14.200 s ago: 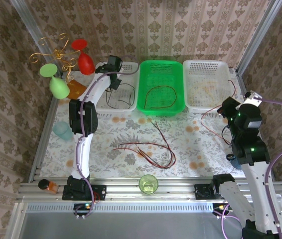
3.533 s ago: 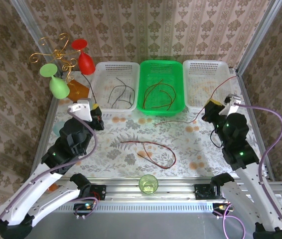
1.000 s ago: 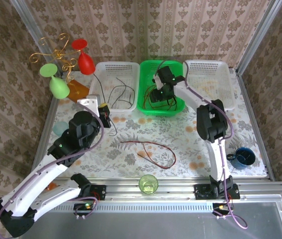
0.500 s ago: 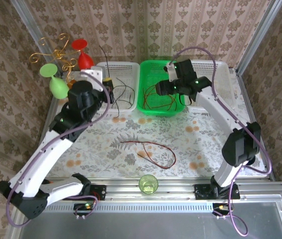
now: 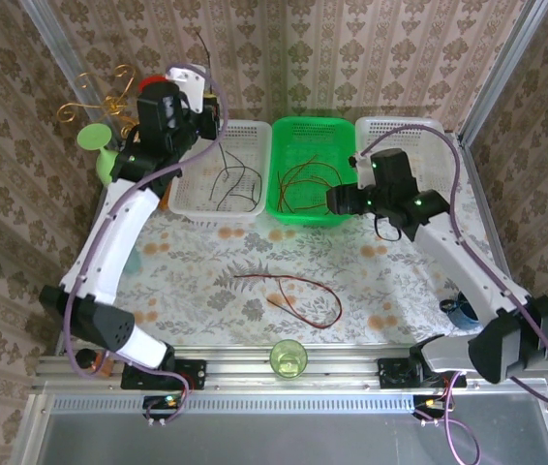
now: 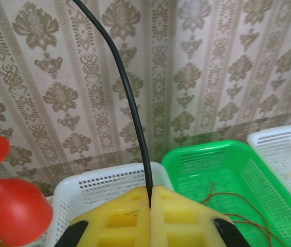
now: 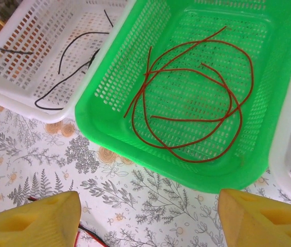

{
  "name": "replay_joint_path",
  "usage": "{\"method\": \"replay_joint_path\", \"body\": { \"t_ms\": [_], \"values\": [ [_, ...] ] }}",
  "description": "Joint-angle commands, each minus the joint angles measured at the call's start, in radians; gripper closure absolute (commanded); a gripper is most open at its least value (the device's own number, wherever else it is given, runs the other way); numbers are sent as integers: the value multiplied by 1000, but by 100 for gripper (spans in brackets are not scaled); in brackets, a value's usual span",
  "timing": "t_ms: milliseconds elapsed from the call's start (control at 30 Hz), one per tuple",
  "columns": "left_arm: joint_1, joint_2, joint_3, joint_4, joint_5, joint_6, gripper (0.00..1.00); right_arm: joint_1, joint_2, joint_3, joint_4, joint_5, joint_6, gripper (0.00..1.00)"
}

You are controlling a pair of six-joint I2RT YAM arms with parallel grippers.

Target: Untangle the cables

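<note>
Left pincer [image 6: 150, 191] clamped on black wire [image 6: 127, 92], high over far-left white basket [image 6: 104, 177]. Lower 1st so wire's tail drops inside rim, then let go. Right pincer [image 7: 148, 218] apart near green basket [image 7: 109, 121] w/ red wires [image 7: 186, 121]; tangle [image 5: 289, 283] mid desk [image 5: 206, 262].

The left basket [image 5: 245, 124], middle basket [image 5: 313, 120] and right basket [image 5: 400, 121] are sitting in a row behind on the counter [image 5: 197, 276]. The cables [image 5: 284, 279] are lying in the first two and before them.
</note>
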Motion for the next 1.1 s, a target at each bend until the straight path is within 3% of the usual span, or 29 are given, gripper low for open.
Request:
{"method": "replay_joint_path", "body": {
  "t_ms": [0, 167, 367, 533, 833, 1067],
  "values": [
    [29, 90, 52, -28, 41, 47, 100, -16, -54, -27, 14, -12, 15, 27],
    [48, 252, 46, -90, 53, 19, 100, -26, -120, -61, 6, -23, 18, 27],
    [39, 476, 96, -249, -14, -16, 100, -31, -173, -84, -22, -64, 9, 25],
    [53, 615, 163, -324, 21, -54, 100, -31, -213, -109, -34, -64, 8, 25],
    [97, 764, 267, -398, 129, -95, 100, -31, -258, -154, -35, -81, 41, 25],
    [98, 812, 312, -411, 118, -98, 100, -31, -262, -160, -70, -95, 48, 25]
  ]
}}
